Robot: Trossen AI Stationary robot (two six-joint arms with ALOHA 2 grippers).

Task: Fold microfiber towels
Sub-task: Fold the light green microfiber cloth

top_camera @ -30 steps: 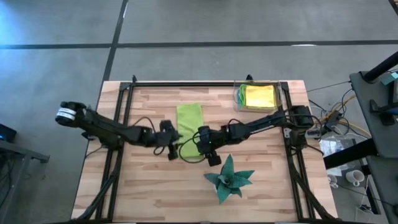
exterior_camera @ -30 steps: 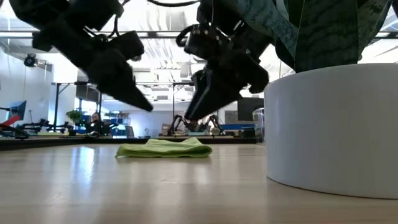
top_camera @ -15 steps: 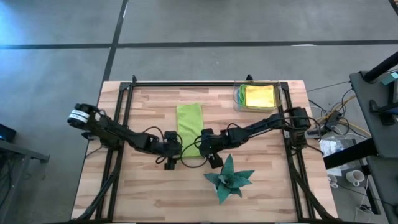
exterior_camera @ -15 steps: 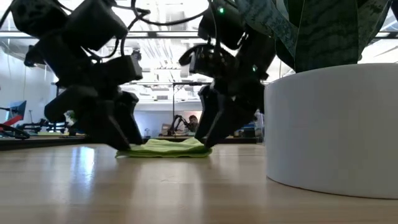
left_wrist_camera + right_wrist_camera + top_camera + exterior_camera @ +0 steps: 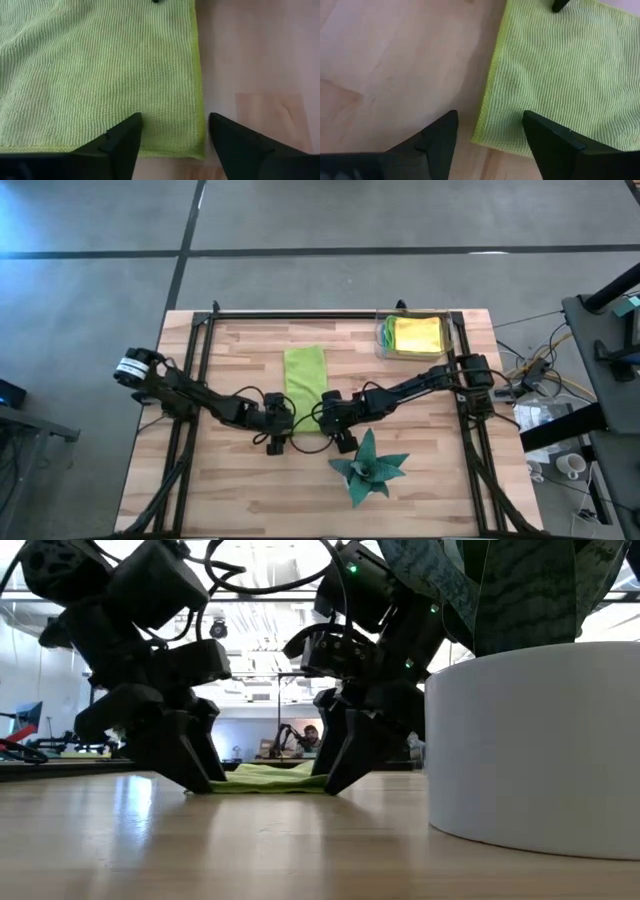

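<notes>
From above, a lime green towel lies as a long strip near the middle of the wooden surface. The left gripper and right gripper sit at its near end, one at each corner — likely placed to lift that edge and carry it over for the next fold. A clear tray at the far right corner holds a yellow towel on top of a green one. A dark teal spiky plant stands just beside the right gripper.

At table height, both grippers press down to the surface, tips flanking the towel's edge.

The left wrist view shows its fingers spread open, straddling one corner of the cloth, gripping nothing yet.

The right wrist view shows the same — fingers open over the opposite corner, one tip on bare wood, one over the towel.
</notes>
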